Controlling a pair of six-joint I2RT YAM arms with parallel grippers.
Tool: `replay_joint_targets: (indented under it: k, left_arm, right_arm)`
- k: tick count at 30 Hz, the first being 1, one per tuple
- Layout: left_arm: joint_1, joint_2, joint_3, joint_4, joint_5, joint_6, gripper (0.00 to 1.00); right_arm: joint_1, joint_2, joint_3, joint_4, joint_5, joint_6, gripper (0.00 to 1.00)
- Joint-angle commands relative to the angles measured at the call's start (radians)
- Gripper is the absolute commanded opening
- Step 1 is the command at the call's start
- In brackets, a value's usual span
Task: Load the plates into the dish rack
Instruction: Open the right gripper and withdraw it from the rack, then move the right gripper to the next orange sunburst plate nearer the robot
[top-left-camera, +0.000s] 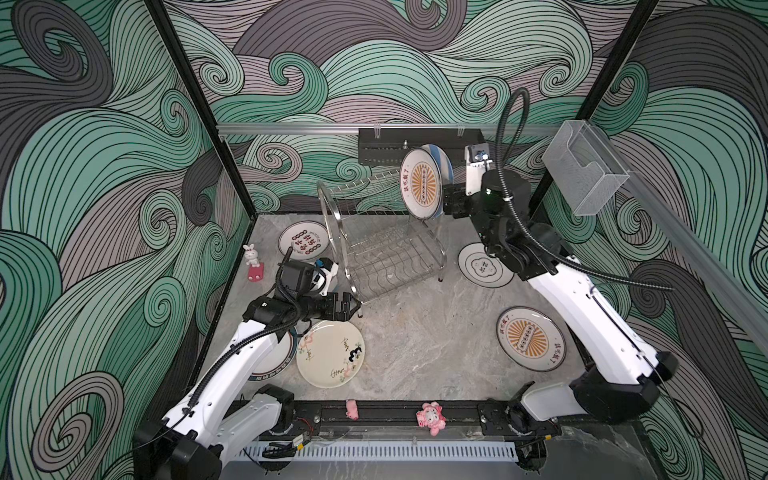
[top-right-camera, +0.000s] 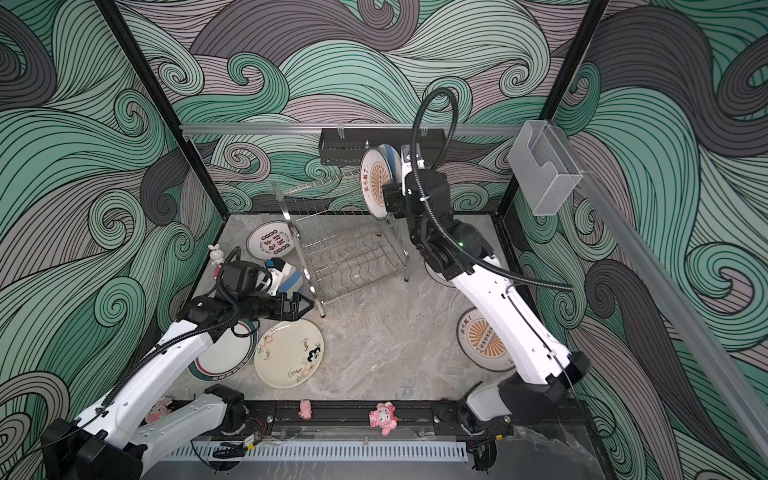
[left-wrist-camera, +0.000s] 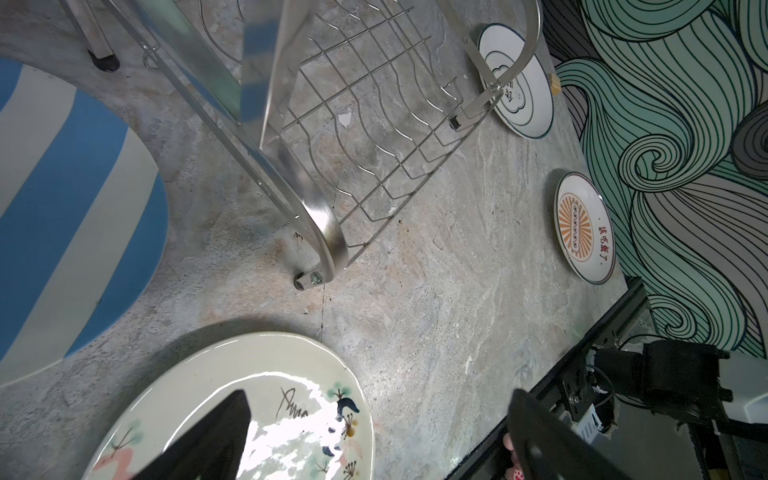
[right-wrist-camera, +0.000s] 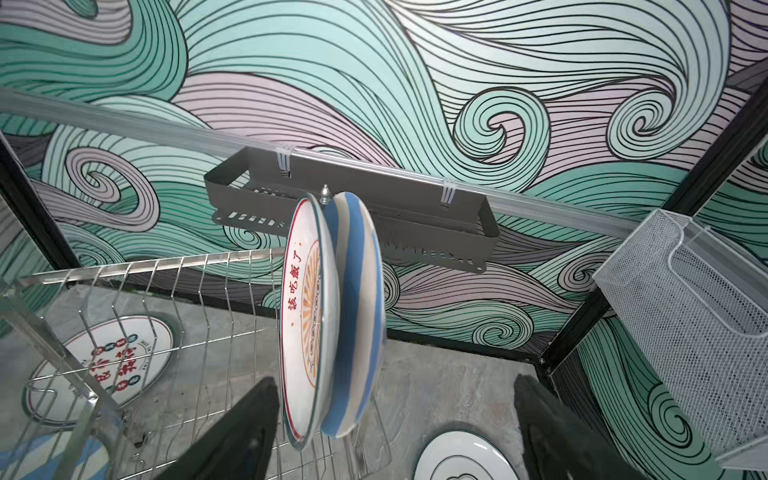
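the dish rack (top-left-camera: 332, 224) (right-wrist-camera: 166, 270) was seen standing toward the back of the marble table (top-left-camera: 415, 332). two plates were stood upright on edge in the rack's upper tier, at the end nearest the right arm: an orange sunburst plate (top-left-camera: 422, 183) (right-wrist-camera: 307, 316) and, close behind it, a blue-white striped plate (top-left-camera: 444, 160) (right-wrist-camera: 357, 299).

the right claw (top-left-camera: 448, 203) (right-wrist-camera: 397, 382) was held level with that tier, at the plates' edge, with its jaws spread wide. in the right wrist view the lower rims of both plates were framed between the two fingers (right-wrist-camera: 245, 428). the sunburst plate's rim was set just beside one finger, and whether it was touched could not be told. a clear gap was left before the other finger, so neither plate was pinched.

the left claw (top-left-camera: 353, 309) (left-wrist-camera: 380, 392) was held near the rack's front foot, jaws spread, above the rim of the cream plate with drawings (top-left-camera: 330, 353), which was laid flat just in front of the rack. a second striped plate (left-wrist-camera: 62, 208) was laid flat beside the rack's arched side. a teal-rimmed plate (top-right-camera: 226, 357) was partly covered by the left arm. a plate with red-black characters (top-left-camera: 303, 241) was laid by the rack's rear corner. a cloud outline plate (top-left-camera: 482, 266) was laid just beside the rack's other side, and a second sunburst plate (top-left-camera: 530, 338) well in front of it.
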Motion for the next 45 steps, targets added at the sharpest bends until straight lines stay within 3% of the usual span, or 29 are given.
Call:
replay_joint_targets:
  k: [1, 7, 11, 15, 20, 31, 45]
  left_arm:
    - [0.006, -0.018, 0.004, 0.003, -0.003, 0.017, 0.99]
    - [0.007, -0.026, 0.006, 0.002, -0.004, 0.018, 0.98]
    - [0.009, -0.031, 0.006, 0.003, -0.006, 0.018, 0.99]
    - [0.008, -0.031, 0.008, -0.001, -0.003, 0.023, 0.99]
    - [0.009, -0.049, 0.009, -0.008, -0.012, 0.031, 0.99]
    - [0.014, -0.080, 0.012, -0.026, -0.039, 0.033, 0.99]
    - [0.022, -0.061, 0.009, -0.024, -0.026, 0.028, 0.99]
  right_arm:
    - [-0.038, -0.087, -0.117, -0.051, -0.055, 0.071, 0.89]
    - [-0.109, -0.327, -0.394, -0.104, -0.081, 0.176, 0.90]
    - [-0.140, -0.449, -0.602, -0.115, -0.145, 0.312, 0.91]
    - [-0.145, -0.473, -0.778, -0.131, -0.266, 0.447, 0.95]
    - [-0.145, -0.479, -0.918, -0.183, -0.267, 0.538, 0.99]
    - [-0.151, -0.462, -1.085, -0.270, -0.143, 0.690, 0.99]
    - [-0.308, -0.401, -1.169, -0.216, -0.246, 0.661, 0.99]
